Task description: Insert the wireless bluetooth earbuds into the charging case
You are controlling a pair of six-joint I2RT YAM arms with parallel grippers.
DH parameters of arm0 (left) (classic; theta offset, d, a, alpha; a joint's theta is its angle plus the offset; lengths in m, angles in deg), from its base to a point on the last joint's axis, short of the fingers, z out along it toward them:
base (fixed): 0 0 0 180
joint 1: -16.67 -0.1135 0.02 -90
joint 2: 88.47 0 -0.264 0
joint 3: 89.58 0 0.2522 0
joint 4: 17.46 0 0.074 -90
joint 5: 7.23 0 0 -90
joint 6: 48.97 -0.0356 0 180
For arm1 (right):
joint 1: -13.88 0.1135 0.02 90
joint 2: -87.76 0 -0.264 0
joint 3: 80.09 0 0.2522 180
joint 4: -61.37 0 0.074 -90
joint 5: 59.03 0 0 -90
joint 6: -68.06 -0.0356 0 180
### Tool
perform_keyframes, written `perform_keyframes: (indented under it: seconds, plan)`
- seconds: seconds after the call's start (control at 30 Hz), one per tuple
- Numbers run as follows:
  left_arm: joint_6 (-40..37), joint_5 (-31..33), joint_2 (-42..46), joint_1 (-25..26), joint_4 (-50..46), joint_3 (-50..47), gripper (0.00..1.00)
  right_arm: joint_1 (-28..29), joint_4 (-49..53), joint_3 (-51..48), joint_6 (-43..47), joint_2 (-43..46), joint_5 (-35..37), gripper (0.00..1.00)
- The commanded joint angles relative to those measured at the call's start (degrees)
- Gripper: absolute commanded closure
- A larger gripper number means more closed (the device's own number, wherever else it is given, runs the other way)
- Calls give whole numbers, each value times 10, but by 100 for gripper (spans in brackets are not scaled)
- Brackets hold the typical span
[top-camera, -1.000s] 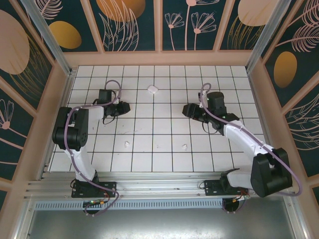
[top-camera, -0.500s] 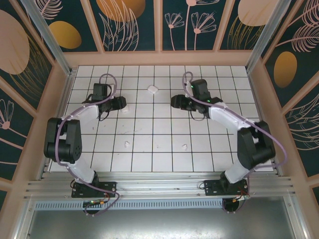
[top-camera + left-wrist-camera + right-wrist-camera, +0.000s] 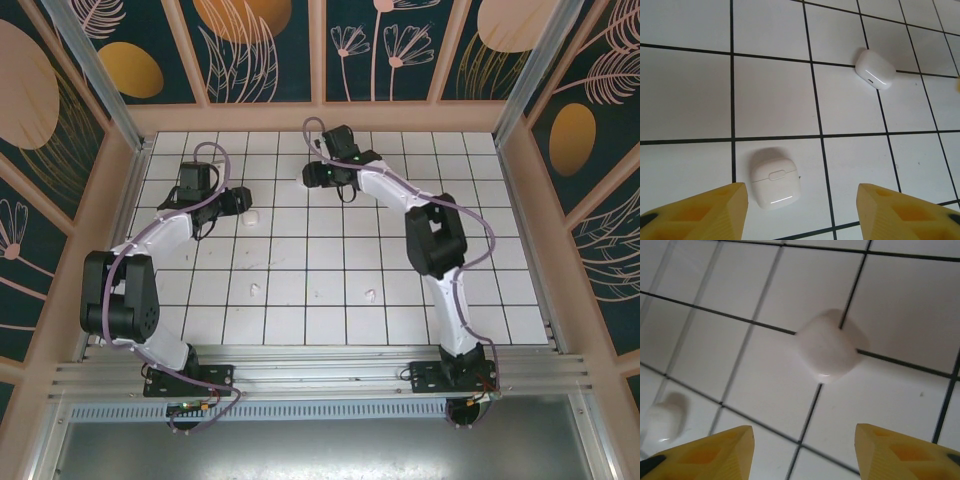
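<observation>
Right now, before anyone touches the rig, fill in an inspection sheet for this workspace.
Surface: white tiled table with black grid lines.
Job's things: left case and right case, both white and looking closed. The earbuds lie loose at two spots, the second at, nearer the arm bases.
Clutter: nothing seen.
Grippers: left gripper open, just short of the left case. Right gripper open, just short of the right case.
Cables: purple cables run along both arms.
Surroundings: floral wall panels; aluminium rail at the near edge.
</observation>
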Motion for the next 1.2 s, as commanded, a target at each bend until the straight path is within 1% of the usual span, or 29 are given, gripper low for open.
perform_keyframes:
  seconds: [0.0, 0.17, 0.23, 0.47, 0.6, 0.67, 0.77, 0.93, 0.97, 1.07, 1.17]
  plan:
    - [5, -29, -16, -3, 29, -4, 42, -1, 72, 90, 35, -62, 49, 43]
    - [13, -49, -35, -3, 48, -1, 42, -1, 98, 217, 60, -150, 61, 40]
    - [13, -52, -39, -2, 51, -2, 42, -1, 95, 245, 72, -174, 57, 38]
    - [13, -53, -39, -3, 65, -23, 42, -1, 67, 254, 92, -210, 7, 28]
    - [14, -56, -40, -2, 69, -28, 42, 15, 72, 254, 109, -227, 9, 27]
    - [15, -57, -38, -2, 69, -28, 42, 20, 75, 253, 118, -232, 21, 29]
    - [17, -61, -35, -3, 70, -28, 42, 28, 80, 250, 132, -235, 39, 34]
    - [23, -77, -26, -2, 69, -28, 42, 40, 99, 241, 166, -230, 62, 47]
    - [23, -78, -22, -3, 68, -44, 42, 42, 104, 234, 171, -225, 66, 49]
    - [22, -85, -5, -2, 62, -53, 43, 49, 101, 183, 167, -197, 69, 53]
    - [20, -83, 20, -2, 53, -68, 43, 60, 66, 83, 161, -144, 63, 55]
